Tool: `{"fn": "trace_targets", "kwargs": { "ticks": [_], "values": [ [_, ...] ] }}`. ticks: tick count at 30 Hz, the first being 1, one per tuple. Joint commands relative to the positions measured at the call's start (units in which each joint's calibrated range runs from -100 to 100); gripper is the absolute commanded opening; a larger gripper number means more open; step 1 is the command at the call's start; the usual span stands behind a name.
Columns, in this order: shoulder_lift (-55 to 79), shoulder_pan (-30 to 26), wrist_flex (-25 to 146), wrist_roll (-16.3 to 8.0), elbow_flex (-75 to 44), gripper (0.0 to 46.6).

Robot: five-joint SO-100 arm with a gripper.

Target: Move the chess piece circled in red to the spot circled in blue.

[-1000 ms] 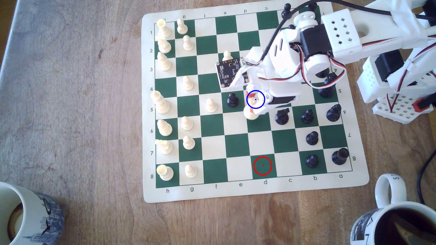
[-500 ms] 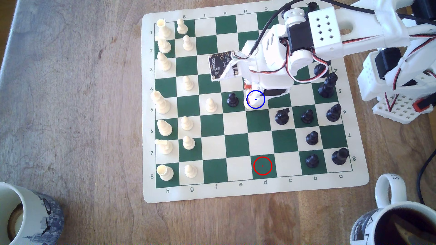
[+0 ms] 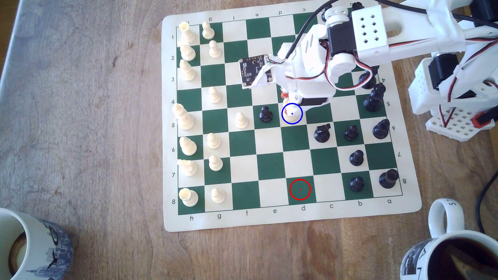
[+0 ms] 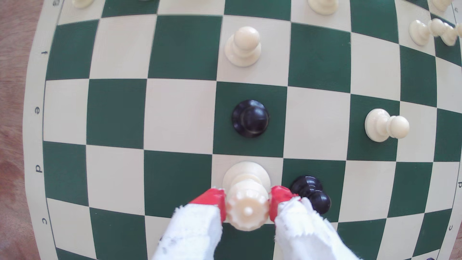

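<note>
Right now I see the board [image 3: 272, 215] flat on the desk [image 3: 94, 134]; on it my claw [image 4: 247, 208] is clenched on the chess piece [image 4: 246, 200], whose base rests on the spot [image 3: 285, 120], just beside a black pawn [image 3: 265, 114].

My jaws press on the flared, notched crown of the chess piece [image 4: 246, 212], a cream-white plastic piece with a small knob on top, a slim body and a wide round base. It stands upright, its base on the spot [image 3: 286, 121], a cream square ringed in thin blue with a centre dot, just beside the green square that holds a black pawn.
</note>
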Motion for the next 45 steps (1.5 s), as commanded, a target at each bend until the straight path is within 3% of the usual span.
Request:
{"fn": "trace_targets", "kwargs": {
  "ticks": [1, 3, 10, 15, 22, 35, 40, 41, 45],
  "values": [
    [0.17, 0.21, -0.82, 0.34, 0.43, 0.3],
    [0.26, 0.28, -0.82, 0.34, 0.43, 1.2],
    [-0.76, 0.60, -1.06, 0.83, 0.43, 14.7],
    [-6.20, 0.13, -0.98, 0.83, 3.24, 17.0],
    [-13.92, 0.83, 0.49, 0.88, 8.50, 17.7],
    [-45.58, 2.87, -15.56, 0.93, 36.61, 16.9],
    [-58.40, 3.02, -30.55, 1.07, 46.85, 9.5],
    [-62.39, 3.18, -40.95, 1.07, 51.39, 8.2],
    [-66.04, 3.10, -55.20, 1.07, 56.10, 6.6]
  ]
}}
